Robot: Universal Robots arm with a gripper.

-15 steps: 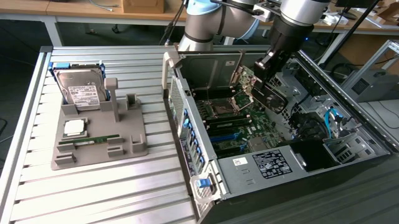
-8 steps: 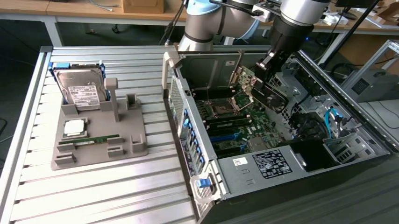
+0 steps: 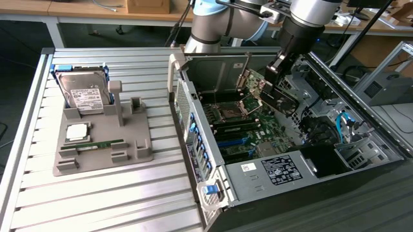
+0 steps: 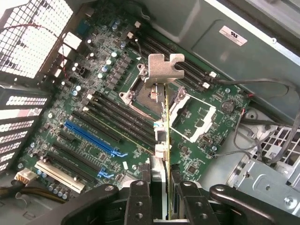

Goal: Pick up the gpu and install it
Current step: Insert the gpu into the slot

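Observation:
My gripper [image 3: 276, 67] reaches down into the open computer case [image 3: 277, 169] and is shut on the gpu [image 3: 279, 96], which hangs tilted above the motherboard [image 3: 239, 121]. In the wrist view the gpu [image 4: 166, 122] shows edge-on between my fingers [image 4: 139, 201], with its silver metal bracket [image 4: 164, 70] at the far end. It hovers over the CPU socket area, apart from the board. The blue expansion slots [image 4: 91, 136] lie off to one side of the card.
A grey holder [image 3: 103, 145] on the slatted metal table at the exterior view's left carries a silver hard drive [image 3: 84, 92], a CPU chip [image 3: 76, 131] and a green RAM stick [image 3: 96, 144]. Cables [image 4: 262, 89] and drive cages [image 3: 351, 154] crowd the case's other side.

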